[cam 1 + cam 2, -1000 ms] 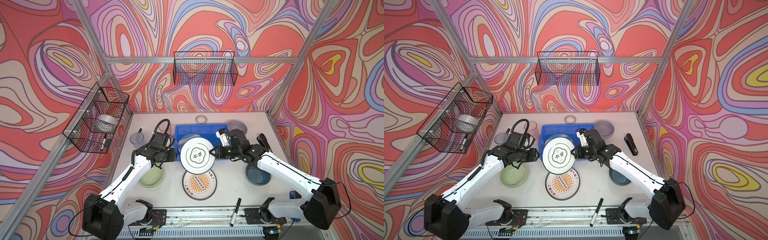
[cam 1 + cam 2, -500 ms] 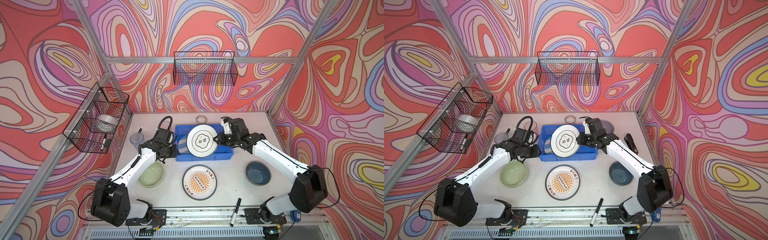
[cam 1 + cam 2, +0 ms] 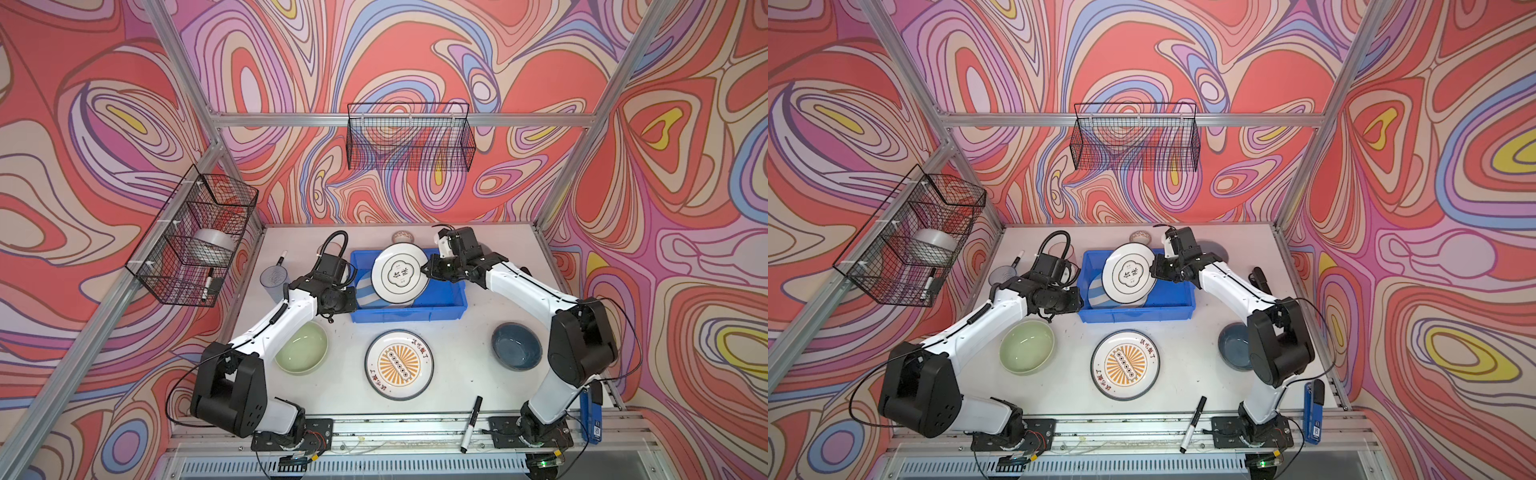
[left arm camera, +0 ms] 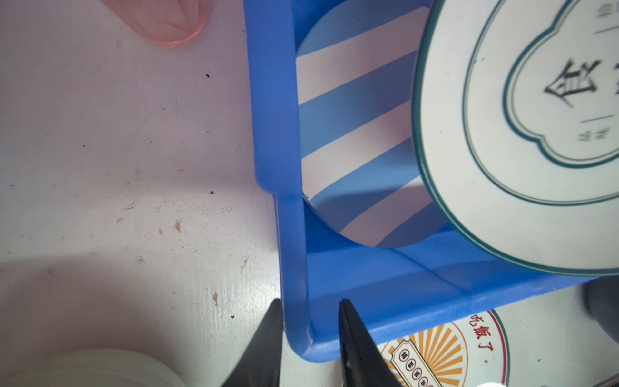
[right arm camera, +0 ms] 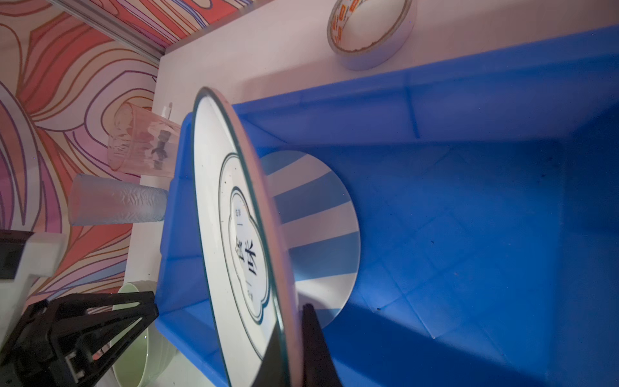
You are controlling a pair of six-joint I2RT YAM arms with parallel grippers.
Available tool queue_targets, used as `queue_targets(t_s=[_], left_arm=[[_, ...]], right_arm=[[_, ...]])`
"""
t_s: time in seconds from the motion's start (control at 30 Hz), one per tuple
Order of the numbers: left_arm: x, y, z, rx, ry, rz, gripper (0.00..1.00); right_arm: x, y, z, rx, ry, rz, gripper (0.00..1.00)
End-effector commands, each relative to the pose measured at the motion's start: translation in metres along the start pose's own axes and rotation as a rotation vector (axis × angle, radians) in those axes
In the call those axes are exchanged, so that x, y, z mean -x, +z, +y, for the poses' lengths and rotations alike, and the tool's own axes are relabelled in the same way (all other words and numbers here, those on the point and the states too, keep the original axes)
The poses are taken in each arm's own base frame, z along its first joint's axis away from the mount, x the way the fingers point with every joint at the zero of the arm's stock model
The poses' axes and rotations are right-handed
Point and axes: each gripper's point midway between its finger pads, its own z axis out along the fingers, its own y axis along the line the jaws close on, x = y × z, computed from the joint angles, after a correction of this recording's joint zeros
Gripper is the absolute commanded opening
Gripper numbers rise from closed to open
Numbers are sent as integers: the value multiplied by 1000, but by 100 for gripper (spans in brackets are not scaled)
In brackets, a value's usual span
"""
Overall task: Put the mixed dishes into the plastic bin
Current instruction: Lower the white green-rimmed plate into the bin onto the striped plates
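Since a second ago the right end effector [image 3: 428, 270] has carried the white plate [image 3: 400, 272] away from above the sunburst plate [image 3: 399, 365] and out over the plastic bin [image 3: 444, 309]. Meanwhile the left end effector [image 4: 310, 305] has stayed close to the bin's corner. Now the right end effector is clamped on the white plate's rim. The plate juts out sideways from it, tilted, above the bin floor and not yet resting. Beneath that plate, lower than the fingers, the blue-and-white striped plate [image 3: 365, 293] already lies flat in the bin. In the left wrist view the left end effector's fingers stand astride the bin's side wall, one outside and one inside. A gap shows on the inner side, so it reads as parted rather than clamped. The white plate looks like glazed ceramic: stiff, weighty for a one-edge pinch, slick and easy to chip. Held at the rim it will tend to sag or swivel, so its far edge should settle onto the striped plate before the fingers let go. The bin is light plastic and would likely slide on the bench, which a hold on its wall should prevent. Behind both end effectors, toward the arm bases, the sunburst plate, the pale green bowl [image 3: 301, 348] and the dark blue bowl [image 3: 516, 346] wait on the bench. The bluish tumbler [image 3: 274, 279] stands near the left end effector, outside the bin.
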Motion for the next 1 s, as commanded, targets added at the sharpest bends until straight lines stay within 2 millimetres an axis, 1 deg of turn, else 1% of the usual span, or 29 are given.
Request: queue_targets(t_s=[0.0,0.17,0.3,0.4,0.5,0.6,0.7,0.83,0.9,0.97], left_arm=[[11,-1,-1,2,6,-13,32],[11,3,1,16,10,1,30],[10,7,1,18,7,8,29],[10,9,1,16,5,12,26],[9,11,1,15,3,21,23],[10,12,5,39,-8,17,22],[11,12,2,23,-11,19,21],[13,11,1,19,-12,18,20],[12,10,1,21,-13,18,20],[13,9,0,18,-13,16,20]], right_arm=[[10,11,12,74,-23,-4,0],[3,29,9,97,-1,39,0],[-5,43,2,99,18,69,0],[-8,52,0,111,29,86,0],[-12,59,-2,120,43,102,0],[-16,65,-5,123,57,109,0],[-19,69,-5,139,75,117,0],[-23,76,-10,141,94,127,4],[-25,78,-11,141,102,131,9],[-26,80,-13,137,107,133,13]])
